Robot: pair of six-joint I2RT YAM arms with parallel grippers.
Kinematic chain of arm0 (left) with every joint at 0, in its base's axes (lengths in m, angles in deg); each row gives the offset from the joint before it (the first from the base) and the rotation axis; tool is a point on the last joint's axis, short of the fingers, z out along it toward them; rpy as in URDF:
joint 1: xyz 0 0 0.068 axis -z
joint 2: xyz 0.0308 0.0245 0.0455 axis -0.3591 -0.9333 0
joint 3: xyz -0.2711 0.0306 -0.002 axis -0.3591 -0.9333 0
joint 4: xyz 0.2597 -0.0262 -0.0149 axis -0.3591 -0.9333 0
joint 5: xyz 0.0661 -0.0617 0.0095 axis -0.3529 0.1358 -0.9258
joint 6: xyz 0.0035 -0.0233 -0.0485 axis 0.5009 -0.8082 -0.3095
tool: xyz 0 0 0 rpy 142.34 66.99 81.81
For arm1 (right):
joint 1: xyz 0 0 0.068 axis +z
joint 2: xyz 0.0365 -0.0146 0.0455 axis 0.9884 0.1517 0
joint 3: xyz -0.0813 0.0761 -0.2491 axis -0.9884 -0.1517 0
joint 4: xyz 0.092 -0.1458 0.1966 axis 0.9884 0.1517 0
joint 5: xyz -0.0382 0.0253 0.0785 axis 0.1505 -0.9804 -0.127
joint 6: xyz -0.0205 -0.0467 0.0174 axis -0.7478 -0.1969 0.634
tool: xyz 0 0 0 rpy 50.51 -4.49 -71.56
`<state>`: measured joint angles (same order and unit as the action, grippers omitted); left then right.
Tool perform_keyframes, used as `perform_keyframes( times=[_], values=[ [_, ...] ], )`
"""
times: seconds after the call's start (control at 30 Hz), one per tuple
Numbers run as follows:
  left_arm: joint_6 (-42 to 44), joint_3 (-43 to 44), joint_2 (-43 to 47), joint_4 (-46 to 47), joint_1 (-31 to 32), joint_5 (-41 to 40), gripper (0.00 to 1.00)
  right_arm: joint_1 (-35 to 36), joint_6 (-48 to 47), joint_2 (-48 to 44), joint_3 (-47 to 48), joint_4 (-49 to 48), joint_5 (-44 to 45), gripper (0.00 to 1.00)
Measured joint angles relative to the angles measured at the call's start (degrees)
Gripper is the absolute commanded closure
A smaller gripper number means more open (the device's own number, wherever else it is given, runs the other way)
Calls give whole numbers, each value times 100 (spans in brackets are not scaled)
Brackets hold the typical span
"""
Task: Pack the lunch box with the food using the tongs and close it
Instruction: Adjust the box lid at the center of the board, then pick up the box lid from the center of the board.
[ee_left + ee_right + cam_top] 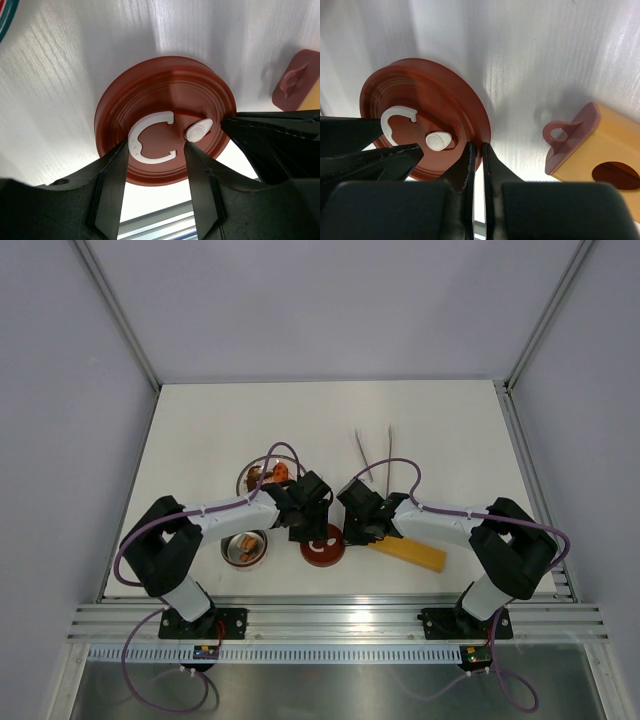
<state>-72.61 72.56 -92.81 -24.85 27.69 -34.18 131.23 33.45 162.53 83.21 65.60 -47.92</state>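
The dark-red lid (pixel 322 546) with its white curl mark lies flat on the table between both arms. My left gripper (pixel 303 525) hovers open over it, its fingertips (pixel 122 150) standing either side of the curl, nothing between them (pixel 156 145). My right gripper (pixel 352 532) is shut, tips at the lid's (pixel 425 95) right rim (pixel 477 146). The lunch box (pixel 226 548) stands left of the lid, uncovered, with food (pixel 246 543) in it. More food (pixel 270 476) lies on the silver plate (pixel 242 480). The tongs (pixel 363 448) lie farther back, untouched.
A long yellow-orange bar (pixel 410 552) with a dark-red end cap (pixel 570 137) lies just right of the lid, under my right arm. A white knob (pixel 198 130) sits on the lid beside the curl. The table's near edge and rail run close below the lid.
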Motion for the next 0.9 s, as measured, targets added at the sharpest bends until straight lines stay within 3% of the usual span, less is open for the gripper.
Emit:
perform_keyframes(
  times=[0.5,0.73,0.9],
  values=[
    [26,-11,240,4,-48,326,51,-2,-7,0,22,98,15,97],
    [-81,-7,507,669,-4,988,51,-2,9,26,28,28,-11,97],
    [-96,-7,507,706,0,1027,51,-2,15,33,33,22,-22,97]
  ],
)
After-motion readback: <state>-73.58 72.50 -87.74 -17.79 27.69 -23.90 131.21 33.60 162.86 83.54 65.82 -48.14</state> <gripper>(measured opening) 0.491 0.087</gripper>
